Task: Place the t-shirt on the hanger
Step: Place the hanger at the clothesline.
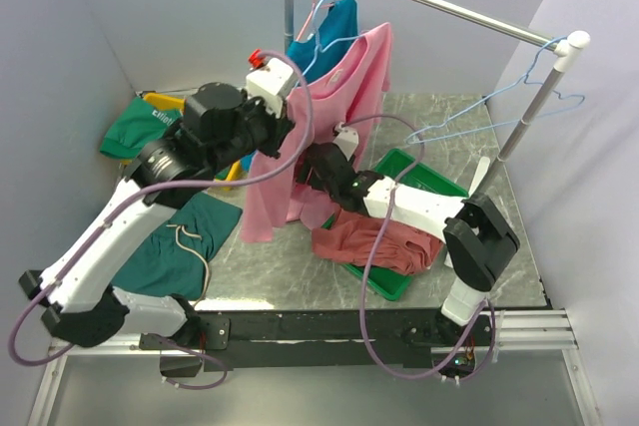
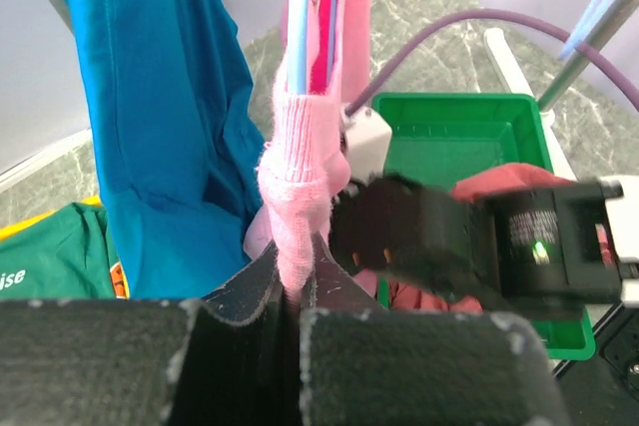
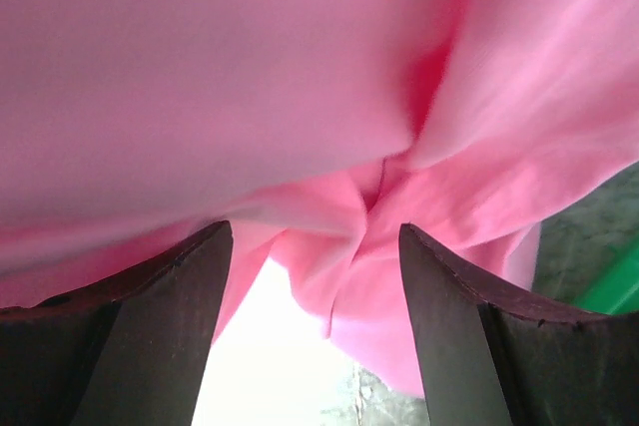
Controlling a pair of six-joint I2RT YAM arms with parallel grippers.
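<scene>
The bright pink t-shirt hangs upright from my left gripper over the table. Its bunched collar is wrapped round the wires of the light-blue hanger. The hanger's shoulders show above the neck. My left gripper is shut on that collar bunch; in the top view it sits at the shirt's upper left. My right gripper is open at the lower part of the shirt, with a loose pink fold hanging between its fingers without being pinched. From above it is at the shirt's lower right edge.
A teal-blue shirt hangs on the rail beside the pink one. A dusty rose-red garment lies in the green tray. More blue hangers hang at the rail's right end. Dark green clothes lie on the left.
</scene>
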